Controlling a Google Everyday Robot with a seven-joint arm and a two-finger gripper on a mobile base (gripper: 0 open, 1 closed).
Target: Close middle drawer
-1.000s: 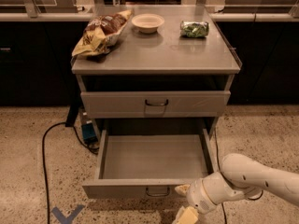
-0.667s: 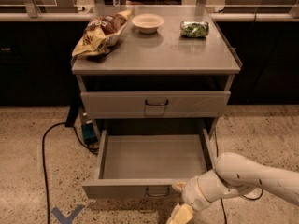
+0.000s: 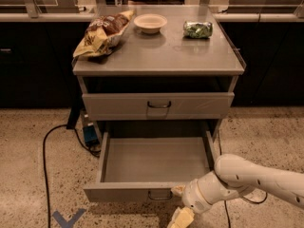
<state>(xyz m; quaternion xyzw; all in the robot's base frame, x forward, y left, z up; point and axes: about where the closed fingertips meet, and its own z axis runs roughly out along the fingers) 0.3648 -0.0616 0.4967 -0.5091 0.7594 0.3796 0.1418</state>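
Note:
The middle drawer [image 3: 130, 192] is pulled far out of the grey cabinet. Its flat front faces me, its inside [image 3: 156, 158] is bare, and its small dark loop handle [image 3: 159, 194] sits at the centre of the front. The uppermost drawer [image 3: 158, 105] above it is shut. The lowest drawer is hidden beneath the open one. My gripper [image 3: 180, 204] is at the bottom of the camera view, right of the handle, just in front of the drawer's front. Its fingers are spread: one yellow fingertip [image 3: 178, 190] is against the front and the other [image 3: 182, 218] is lower. It holds nothing.
On the cabinet top [image 3: 161, 51] lie a chip bag [image 3: 102, 32], a white bowl [image 3: 150, 23] and a green can [image 3: 198, 29]. A black cable [image 3: 45, 160] runs over the speckled floor at left. A blue mark [image 3: 66, 219] is on the floor. Dark counters stand behind.
My gripper and forearm have slid left along the drawer's front, toward the handle. The drawer has not visibly moved.

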